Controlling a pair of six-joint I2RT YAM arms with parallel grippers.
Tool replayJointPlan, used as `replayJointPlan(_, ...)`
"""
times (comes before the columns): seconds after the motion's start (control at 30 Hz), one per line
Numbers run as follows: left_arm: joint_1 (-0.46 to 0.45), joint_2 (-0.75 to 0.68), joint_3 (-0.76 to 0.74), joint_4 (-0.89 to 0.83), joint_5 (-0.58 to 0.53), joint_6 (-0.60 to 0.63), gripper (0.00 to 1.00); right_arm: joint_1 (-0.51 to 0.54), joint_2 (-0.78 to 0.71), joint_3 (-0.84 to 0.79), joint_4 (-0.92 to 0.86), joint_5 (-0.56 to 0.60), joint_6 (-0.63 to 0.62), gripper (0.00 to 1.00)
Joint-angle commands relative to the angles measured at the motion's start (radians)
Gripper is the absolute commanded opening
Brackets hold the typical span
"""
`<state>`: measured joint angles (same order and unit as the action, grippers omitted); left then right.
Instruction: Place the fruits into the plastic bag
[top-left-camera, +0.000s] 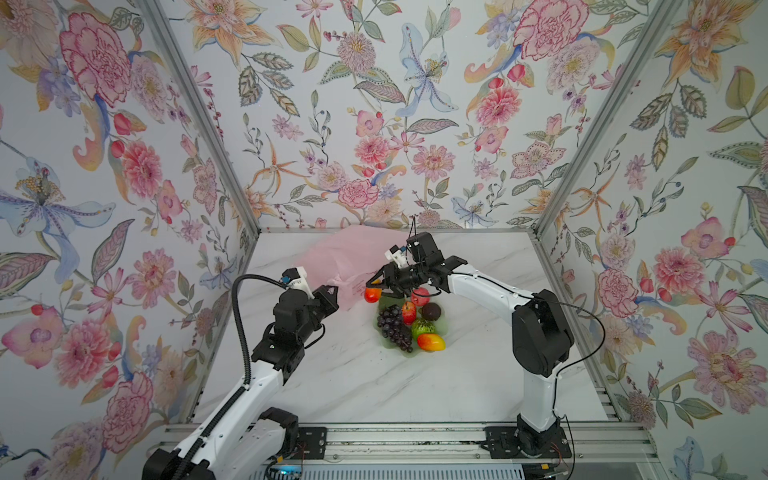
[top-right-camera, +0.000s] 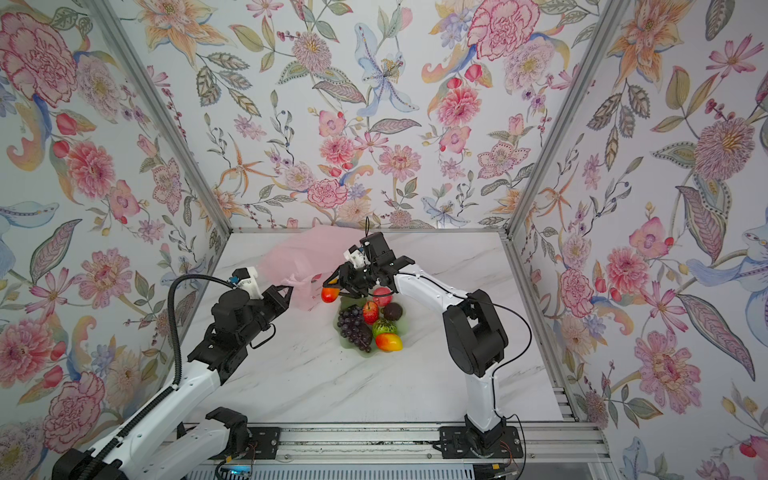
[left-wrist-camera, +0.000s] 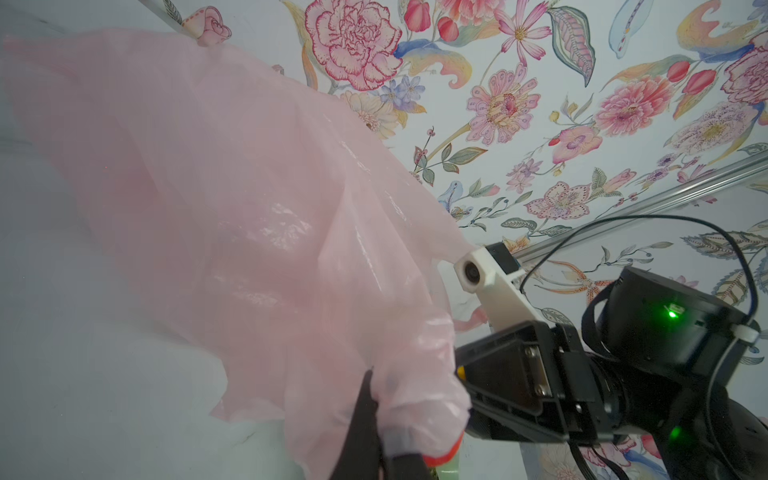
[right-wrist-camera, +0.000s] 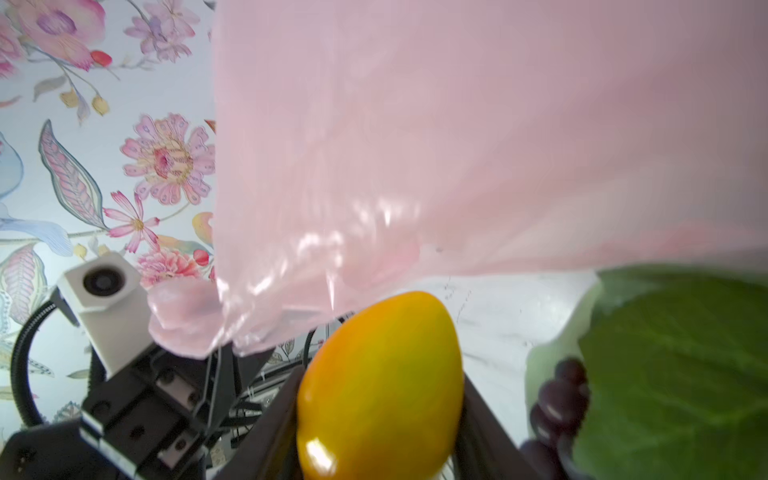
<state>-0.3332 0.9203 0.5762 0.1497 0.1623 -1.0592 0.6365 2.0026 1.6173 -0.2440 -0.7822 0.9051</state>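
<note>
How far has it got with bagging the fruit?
Done: no fruit shows inside the plastic bag yet. In hand: the left gripper pinches the bag's edge, lifting it, while the right gripper holds a mango beside it. Left: grapes, two apples, a brown fruit, a green fruit and another mango wait in the dish.

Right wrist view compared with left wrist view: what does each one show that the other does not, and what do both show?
Only the right wrist view: the mango plainly gripped in the right end effector, the grape bunch, the rim of the pale green dish, and the left arm's camera. Only the left wrist view: the right arm's camera and green lights on that arm. Both: the plastic bag, its bunched edge held by the left end effector, and floral wallpaper.
</note>
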Motion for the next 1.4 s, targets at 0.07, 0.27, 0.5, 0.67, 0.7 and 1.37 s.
replayJointPlan(0.07, -0.005, -0.014, -0.007, 0.023, 0.046, -0.012, 0.00, -0.015, 0.102, 0.094, 0.053, 0.037, 0.110, 0.39)
replayJointPlan(0.27, -0.007, 0.017, 0.011, 0.043, 0.073, -0.015, 0.00, 0.004, 0.132, 0.086, 0.108, 0.218, 0.244, 0.39)
replayJointPlan(0.5, -0.007, 0.043, 0.010, 0.064, 0.089, -0.025, 0.00, 0.036, 0.189, 0.126, 0.100, 0.356, 0.331, 0.40)
replayJointPlan(0.67, -0.007, 0.048, -0.008, 0.087, 0.091, -0.046, 0.00, 0.029, 0.243, 0.150, 0.095, 0.391, 0.371, 0.45)
replayJointPlan(0.7, -0.007, 0.048, -0.014, 0.094, 0.091, -0.051, 0.00, 0.027, 0.251, 0.158, 0.094, 0.399, 0.376, 0.45)
replayJointPlan(1.37, -0.007, 0.055, -0.058, 0.135, 0.070, -0.085, 0.00, 0.017, 0.445, 0.444, 0.104, 0.337, 0.344, 0.75)
